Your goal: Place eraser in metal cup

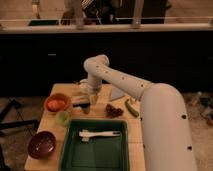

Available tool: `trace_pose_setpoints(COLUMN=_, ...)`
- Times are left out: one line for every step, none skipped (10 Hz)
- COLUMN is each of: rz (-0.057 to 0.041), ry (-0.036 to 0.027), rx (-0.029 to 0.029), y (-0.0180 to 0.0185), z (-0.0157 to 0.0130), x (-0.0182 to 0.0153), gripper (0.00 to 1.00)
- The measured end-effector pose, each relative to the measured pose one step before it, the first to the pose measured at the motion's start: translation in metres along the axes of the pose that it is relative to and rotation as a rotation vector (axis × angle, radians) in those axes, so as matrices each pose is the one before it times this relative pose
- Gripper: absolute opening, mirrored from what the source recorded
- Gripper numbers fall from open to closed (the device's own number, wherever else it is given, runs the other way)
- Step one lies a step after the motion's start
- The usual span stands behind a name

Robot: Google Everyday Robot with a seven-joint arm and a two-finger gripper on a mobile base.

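Note:
My gripper [92,98] hangs down from the white arm over the back middle of the wooden table [50,127]. A dark oblong block, the eraser [80,100], lies just left of the gripper, touching it or very close to it. A small dull grey shape that looks like the metal cup [86,108] stands just in front of the gripper, partly hidden by it. I cannot tell whether the gripper holds the eraser.
An orange bowl [56,103] and a pale green cup [62,117] stand at the left. A dark red bowl [41,144] is at the front left. A green tray [70,150] holds a white brush [100,134]. A dark red cluster [114,110] and a green vegetable [131,107] lie to the right.

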Motion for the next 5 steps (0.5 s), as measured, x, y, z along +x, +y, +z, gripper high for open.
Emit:
trace_pose_setpoints(rz=-0.00015, ry=-0.00002, rx=-0.00139, y=0.00013, z=0.00098, x=-0.0001, gripper=0.03)
trace_pose_setpoints(rz=-0.00038, ry=-0.00039, rx=0.0004, y=-0.00013, z=-0.00016, x=-0.00033, gripper=0.12)
trace_pose_setpoints(rz=0.00019, ry=0.00013, rx=-0.00017, y=0.00004, z=0.00007, x=0.00014, gripper=0.22)
trace_pose_setpoints(rz=-0.00017, ry=0.0, rx=-0.00002, y=-0.00003, z=0.00005, x=-0.00012, gripper=0.34)
trace_pose_setpoints(rz=-0.00004, ry=-0.00007, rx=0.00015, y=-0.00003, z=-0.00009, x=-0.00007, gripper=0.38)
